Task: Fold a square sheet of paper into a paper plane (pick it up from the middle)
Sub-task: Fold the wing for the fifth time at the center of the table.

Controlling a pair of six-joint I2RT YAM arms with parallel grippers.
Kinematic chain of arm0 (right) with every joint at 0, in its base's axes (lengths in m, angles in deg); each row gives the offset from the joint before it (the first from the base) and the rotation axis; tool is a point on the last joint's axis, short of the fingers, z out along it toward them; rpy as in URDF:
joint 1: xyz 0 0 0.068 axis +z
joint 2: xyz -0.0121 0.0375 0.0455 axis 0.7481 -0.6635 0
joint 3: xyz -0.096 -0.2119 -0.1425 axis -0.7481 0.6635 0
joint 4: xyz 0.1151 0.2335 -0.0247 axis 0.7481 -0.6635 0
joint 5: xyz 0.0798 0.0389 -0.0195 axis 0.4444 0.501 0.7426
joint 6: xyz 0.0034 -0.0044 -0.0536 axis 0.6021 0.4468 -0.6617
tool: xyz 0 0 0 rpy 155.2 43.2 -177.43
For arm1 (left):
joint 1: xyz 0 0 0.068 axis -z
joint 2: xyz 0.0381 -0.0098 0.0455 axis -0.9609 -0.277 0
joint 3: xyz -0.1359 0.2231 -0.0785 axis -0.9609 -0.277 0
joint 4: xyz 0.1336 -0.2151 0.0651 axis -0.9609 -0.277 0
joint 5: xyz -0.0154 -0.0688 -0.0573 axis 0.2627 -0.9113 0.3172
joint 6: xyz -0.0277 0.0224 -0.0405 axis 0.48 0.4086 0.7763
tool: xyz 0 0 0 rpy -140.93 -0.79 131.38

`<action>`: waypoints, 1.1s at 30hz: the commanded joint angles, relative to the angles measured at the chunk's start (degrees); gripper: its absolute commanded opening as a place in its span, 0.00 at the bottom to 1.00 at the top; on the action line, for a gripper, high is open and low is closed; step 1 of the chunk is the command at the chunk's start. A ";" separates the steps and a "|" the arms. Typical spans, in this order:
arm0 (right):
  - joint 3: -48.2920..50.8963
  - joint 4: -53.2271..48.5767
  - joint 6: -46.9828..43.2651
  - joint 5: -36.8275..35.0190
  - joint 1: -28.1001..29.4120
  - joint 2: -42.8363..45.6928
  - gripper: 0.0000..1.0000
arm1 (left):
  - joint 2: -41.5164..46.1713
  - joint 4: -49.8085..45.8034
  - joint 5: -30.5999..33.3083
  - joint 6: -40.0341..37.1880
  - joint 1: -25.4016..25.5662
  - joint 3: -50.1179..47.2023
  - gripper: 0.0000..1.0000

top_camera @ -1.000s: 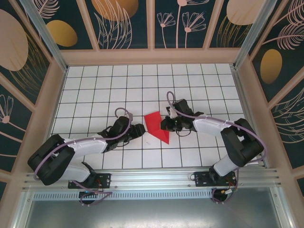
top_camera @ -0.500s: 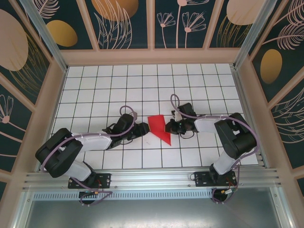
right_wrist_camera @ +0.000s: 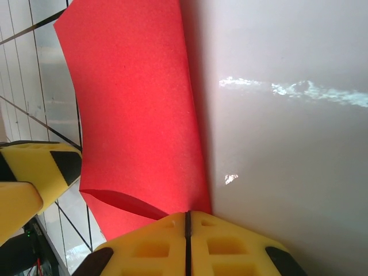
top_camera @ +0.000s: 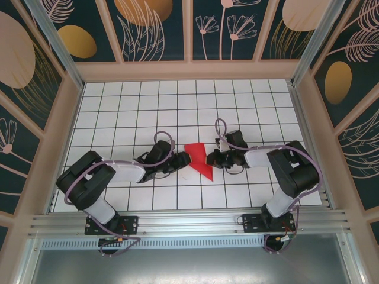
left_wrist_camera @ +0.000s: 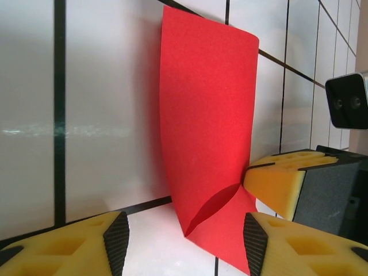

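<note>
paper (top_camera: 198,158): one red sheet, folded and curling.

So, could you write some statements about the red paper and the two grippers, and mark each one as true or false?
1. The square sheet of paper lies flat and unfolded. False: it is folded over, and its layers bow apart.
2. The right gripper is shut on the paper's edge. True.
3. The left gripper is shut tight. False: its jaws stand well apart.
4. The paper lies between the two grippers. True.
</note>
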 commanded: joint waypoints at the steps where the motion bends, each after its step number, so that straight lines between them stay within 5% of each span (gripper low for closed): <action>1: 1.66 1.00 0.22 0.37 -0.68 -1.41 0.10 | -2.18 5.07 -2.38 2.85 0.14 1.38 0.54; 20: 2.64 4.04 0.58 2.22 -1.49 -2.36 0.10 | -7.15 10.32 -6.06 4.60 0.49 4.52 0.40; 33: 2.64 1.85 -1.71 -1.69 -1.47 5.87 0.23 | -6.87 11.55 -3.45 5.04 0.43 4.66 0.00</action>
